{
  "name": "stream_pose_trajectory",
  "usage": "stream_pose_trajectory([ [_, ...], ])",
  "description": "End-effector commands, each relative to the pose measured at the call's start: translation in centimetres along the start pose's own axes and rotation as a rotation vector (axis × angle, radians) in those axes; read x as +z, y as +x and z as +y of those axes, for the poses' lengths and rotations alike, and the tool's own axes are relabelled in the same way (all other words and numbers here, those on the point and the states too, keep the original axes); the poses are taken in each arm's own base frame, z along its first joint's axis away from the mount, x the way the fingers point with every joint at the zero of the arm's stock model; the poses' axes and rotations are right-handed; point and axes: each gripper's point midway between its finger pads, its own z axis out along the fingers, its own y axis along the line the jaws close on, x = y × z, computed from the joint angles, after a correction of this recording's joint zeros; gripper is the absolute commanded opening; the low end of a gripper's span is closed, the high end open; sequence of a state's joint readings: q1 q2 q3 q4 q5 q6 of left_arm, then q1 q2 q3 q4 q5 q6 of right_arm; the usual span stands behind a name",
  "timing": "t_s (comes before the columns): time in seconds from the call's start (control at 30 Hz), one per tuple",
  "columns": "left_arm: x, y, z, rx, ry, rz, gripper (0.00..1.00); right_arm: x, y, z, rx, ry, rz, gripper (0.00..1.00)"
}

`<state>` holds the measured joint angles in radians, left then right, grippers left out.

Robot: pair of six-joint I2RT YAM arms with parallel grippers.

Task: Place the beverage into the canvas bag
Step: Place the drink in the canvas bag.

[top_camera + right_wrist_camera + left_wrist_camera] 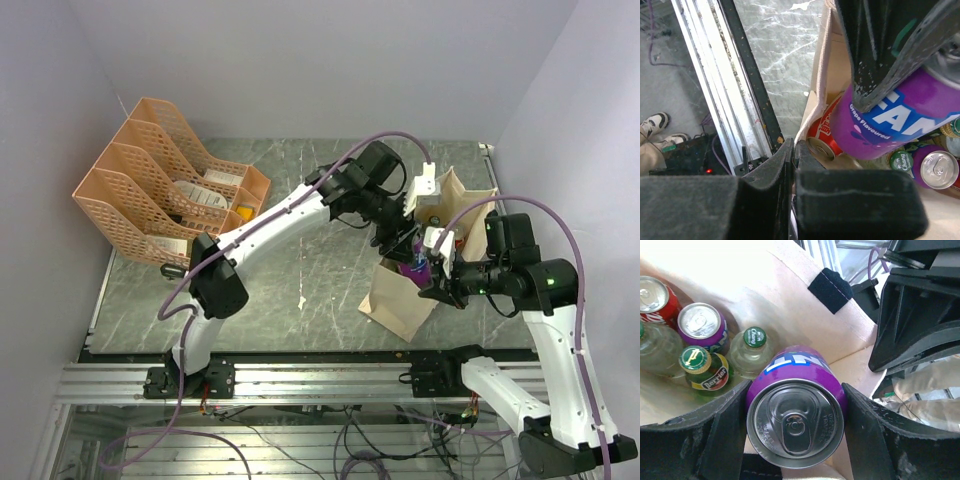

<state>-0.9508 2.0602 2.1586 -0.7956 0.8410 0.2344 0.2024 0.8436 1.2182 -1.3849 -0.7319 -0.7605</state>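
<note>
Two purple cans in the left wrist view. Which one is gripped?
The grape can clamped between the left fingers, over the canvas bag. The other purple can stands inside among bottles, untouched.

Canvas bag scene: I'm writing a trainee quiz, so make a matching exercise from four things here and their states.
Things:
1. purple Fanta can
2. red can
3. Perrier bottle
4. right end effector

States:
A. shut on the canvas bag rim
B. green, upright in the bag
C. gripped by the left end effector
D. resting in the bag, silver top

Pairs: 1-C, 2-D, 3-B, 4-A
</note>
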Motion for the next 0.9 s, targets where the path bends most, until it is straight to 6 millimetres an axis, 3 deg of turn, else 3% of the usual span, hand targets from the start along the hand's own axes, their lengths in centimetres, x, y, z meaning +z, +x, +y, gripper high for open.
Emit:
stream_pose_trajectory([
  [0.0,0.2,-2.0,-2.9,0.024,0.102,-0.043,0.07,-0.8,-1.6,0.7,-0.063,0.004,-0.064,0.0],
  [0.53,4.0,4.4,-5.9,-0.016,0.243,0.18,0.07,-1.0,-1.5,1.0,-0.121,0.014,-0.077,0.0],
  [0.87,6.0,7.0,-4.7,0.024,0.187,0.258,0.07,-0.9,-1.2,1.2,-0.143,0.015,-0.077,0.0],
])
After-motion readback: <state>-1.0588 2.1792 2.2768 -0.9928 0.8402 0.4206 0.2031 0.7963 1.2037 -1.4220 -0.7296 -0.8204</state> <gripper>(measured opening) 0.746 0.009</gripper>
